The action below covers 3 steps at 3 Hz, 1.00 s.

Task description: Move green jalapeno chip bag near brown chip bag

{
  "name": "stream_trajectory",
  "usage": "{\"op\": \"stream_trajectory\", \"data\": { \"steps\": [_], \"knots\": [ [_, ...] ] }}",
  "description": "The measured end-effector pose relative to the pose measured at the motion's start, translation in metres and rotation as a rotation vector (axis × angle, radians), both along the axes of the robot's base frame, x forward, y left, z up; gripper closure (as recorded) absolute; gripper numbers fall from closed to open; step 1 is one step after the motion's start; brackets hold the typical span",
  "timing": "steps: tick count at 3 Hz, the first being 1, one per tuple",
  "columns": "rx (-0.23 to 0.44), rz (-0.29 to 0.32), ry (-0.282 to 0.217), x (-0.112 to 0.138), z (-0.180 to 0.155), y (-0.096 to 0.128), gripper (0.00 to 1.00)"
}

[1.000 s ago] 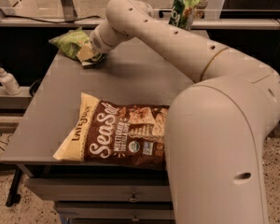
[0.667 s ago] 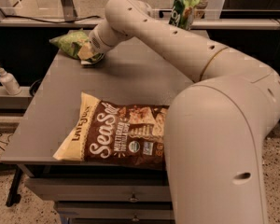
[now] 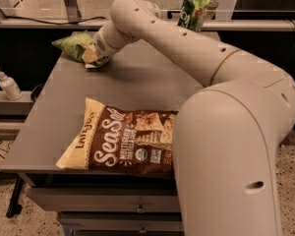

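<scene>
Upper left of the frame, the pincer (image 3: pixel 94 58) is opening at the green bag (image 3: pixel 71 44) at the table's (image 3: pixel 137 82) corner; the brown bag (image 3: pixel 118 141) lies lower centre, well apart.

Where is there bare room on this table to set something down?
Free: the middle of the table, between the green jalapeno chip bag and the brown chip bag, and left of the brown bag. Crowded: the far-left corner, where the gripper sits at the green bag.
</scene>
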State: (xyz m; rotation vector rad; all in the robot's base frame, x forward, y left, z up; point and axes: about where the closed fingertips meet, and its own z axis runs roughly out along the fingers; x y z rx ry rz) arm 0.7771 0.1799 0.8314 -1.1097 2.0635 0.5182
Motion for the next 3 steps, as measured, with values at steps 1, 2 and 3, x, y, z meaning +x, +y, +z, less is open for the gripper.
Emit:
{"op": "stream_trajectory", "data": {
  "steps": [1, 2, 3],
  "knots": [
    [0.000, 0.000, 0.000, 0.0000, 0.0014, 0.0000, 0.58],
    [0.000, 0.000, 0.000, 0.0000, 0.0015, 0.0001, 0.36],
    [-0.003, 0.028, 0.003, 0.0007, 0.0011, 0.0100, 0.13]
  ]
}}
